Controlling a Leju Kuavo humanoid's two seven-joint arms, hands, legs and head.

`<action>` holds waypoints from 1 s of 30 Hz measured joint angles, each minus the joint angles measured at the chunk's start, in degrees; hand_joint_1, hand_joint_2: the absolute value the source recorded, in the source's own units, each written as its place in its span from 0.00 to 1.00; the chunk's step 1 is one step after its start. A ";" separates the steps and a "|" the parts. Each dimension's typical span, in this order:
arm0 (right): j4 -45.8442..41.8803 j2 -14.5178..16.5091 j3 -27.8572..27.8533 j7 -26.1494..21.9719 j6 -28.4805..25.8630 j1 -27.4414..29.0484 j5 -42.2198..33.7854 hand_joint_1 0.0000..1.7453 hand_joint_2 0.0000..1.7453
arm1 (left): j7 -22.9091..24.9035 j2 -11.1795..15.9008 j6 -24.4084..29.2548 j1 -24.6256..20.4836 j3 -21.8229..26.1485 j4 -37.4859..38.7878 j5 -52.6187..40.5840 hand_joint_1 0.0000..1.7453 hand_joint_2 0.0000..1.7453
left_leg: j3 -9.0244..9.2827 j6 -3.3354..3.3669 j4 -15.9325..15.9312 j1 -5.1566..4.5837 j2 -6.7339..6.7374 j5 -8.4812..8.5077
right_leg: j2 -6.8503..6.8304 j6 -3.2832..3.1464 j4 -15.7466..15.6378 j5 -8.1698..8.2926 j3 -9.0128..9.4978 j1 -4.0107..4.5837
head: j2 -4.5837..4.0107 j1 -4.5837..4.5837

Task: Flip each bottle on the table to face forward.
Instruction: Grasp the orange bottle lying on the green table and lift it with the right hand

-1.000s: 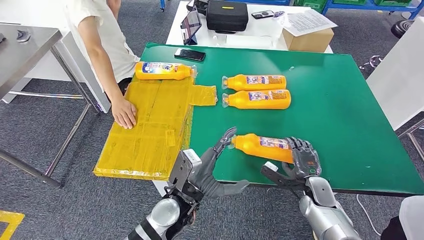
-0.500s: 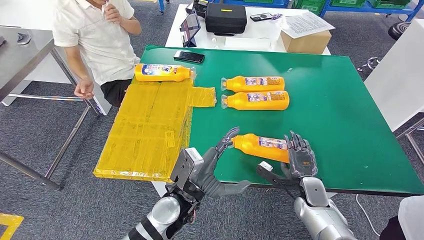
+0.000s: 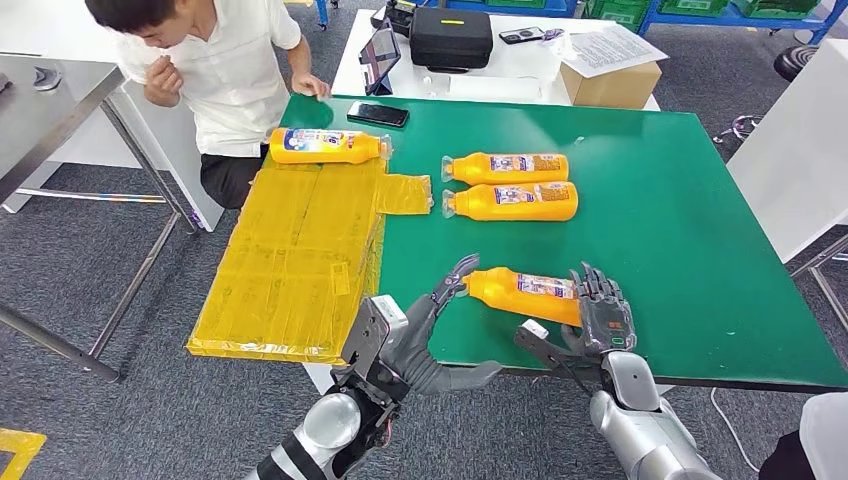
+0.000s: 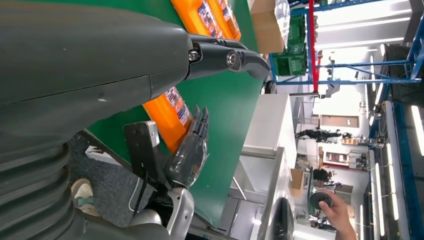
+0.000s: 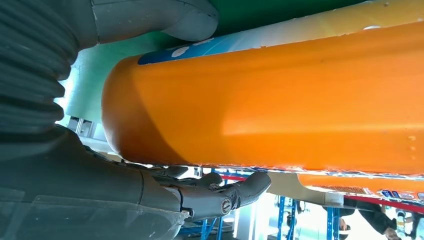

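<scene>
We had the near bottle (image 3: pixel 527 293) lying on its side at the table's (image 3: pixel 680 210) front edge, right hand (image 3: pixel 603 318) cupping its base with fingers loosely spread, left hand (image 3: pixel 432 322) open by the cap, probably to roll it label-forward.

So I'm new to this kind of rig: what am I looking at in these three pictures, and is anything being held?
It is a humanoid robot with two silver arms. The wide picture looks down from its head; the other two come from cameras at its wrists, the left one turned sideways and the right one upside down. On the green table lie four orange bottles: two side by side, one on a yellow sheet, and the nearest bottle. The right hand lies against that bottle's base; the right wrist view shows it close up. The fingers have not closed on it. The left hand is open by its cap. A person crouches at the far corner.
</scene>
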 joint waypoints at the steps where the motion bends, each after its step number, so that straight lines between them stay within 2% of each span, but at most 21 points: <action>1: 0.03 -0.01 -0.01 -0.01 0.07 -0.02 0.00 0.00 1.00 | 0.00 0.00 0.00 0.00 0.00 0.00 0.00 0.00 1.00 | 0.03 0.00 0.00 0.00 0.00 -0.01 | 0.00 0.03 0.00 -0.02 0.03 0.00 | 0.00 0.00; 3: 0.09 -0.02 -0.02 -0.01 0.15 -0.05 0.00 0.00 1.00 | 0.00 0.00 0.00 -0.02 0.00 0.00 0.00 0.00 1.00 | 0.08 -0.04 0.00 0.00 0.00 -0.06 | 0.00 0.08 -0.01 -0.06 0.09 0.00 | 0.00 0.00; 7: 0.19 -0.05 -0.03 -0.29 0.67 -0.03 -0.29 1.00 1.00 | 0.00 0.00 -0.02 -0.06 0.00 0.00 0.00 0.00 1.00 | 0.18 -0.11 0.00 0.00 0.00 -0.15 | 0.01 0.08 -0.03 -0.11 0.19 0.00 | 0.00 -0.01; 12: 0.43 -0.27 -0.71 -3.80 3.81 -0.48 -3.88 1.00 1.00 | 0.38 0.00 -0.51 -0.24 0.02 -0.02 0.75 0.00 1.00 | 0.40 -0.10 0.00 0.01 0.02 -0.24 | 0.05 0.10 -0.09 -0.22 0.41 0.00 | 0.00 0.02; 19: 0.91 -0.65 -1.77 -4.90 5.42 -1.19 -6.51 1.00 1.00 | 1.05 0.00 -1.59 -0.67 0.04 -0.02 1.89 0.00 1.00 | 0.71 0.08 0.00 0.01 0.01 -0.35 | 0.04 0.04 -0.18 -0.28 0.78 0.00 | 0.00 0.00; 24: 0.68 -0.64 -6.00 -12.99 10.24 -1.16 -17.13 1.00 1.00 | 1.21 0.00 -2.64 -1.11 -0.01 -0.02 3.54 0.00 1.00 | 0.83 0.06 -0.01 0.04 0.05 -0.47 | 0.07 0.04 -0.32 -0.34 0.92 0.01 | 0.00 0.03; 30: -0.70 -0.61 -9.41 -16.51 16.69 -1.41 -22.82 1.00 1.00 | 1.84 -0.18 -3.67 -2.45 -0.04 0.56 7.10 0.00 1.00 | 0.94 0.10 -0.01 0.09 0.35 -0.61 | 0.32 0.04 -0.41 -0.31 1.09 0.07 | 0.00 0.03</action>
